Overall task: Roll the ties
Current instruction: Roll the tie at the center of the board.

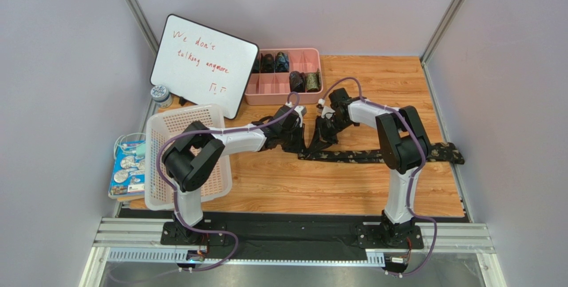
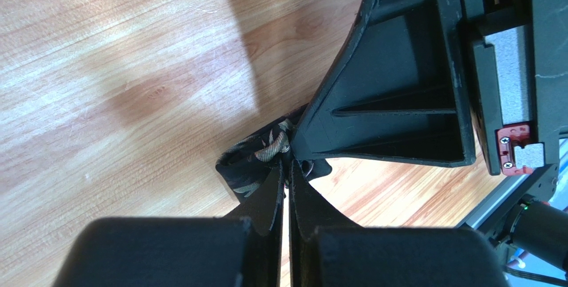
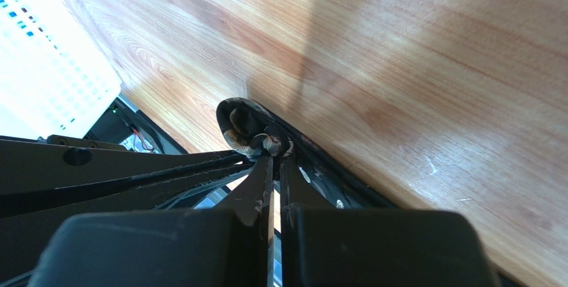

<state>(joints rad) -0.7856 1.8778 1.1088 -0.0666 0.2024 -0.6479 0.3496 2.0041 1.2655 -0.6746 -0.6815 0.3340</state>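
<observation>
A dark tie (image 1: 360,156) with an olive pattern lies across the wooden table, its wide end at the right edge (image 1: 450,152). Its narrow end is lifted and curled into a small loop between both grippers. My left gripper (image 1: 298,142) is shut on that curled end (image 2: 257,157). My right gripper (image 1: 320,134) is shut on the same end from the other side (image 3: 257,137). The two grippers touch tip to tip just above the table. Several rolled ties (image 1: 303,81) sit in the pink tray.
A pink divided tray (image 1: 273,87) stands at the back centre. A whiteboard (image 1: 203,64) leans at the back left. A white basket (image 1: 190,160) stands at the left under my left arm. Flat packets (image 1: 128,167) lie left of the basket.
</observation>
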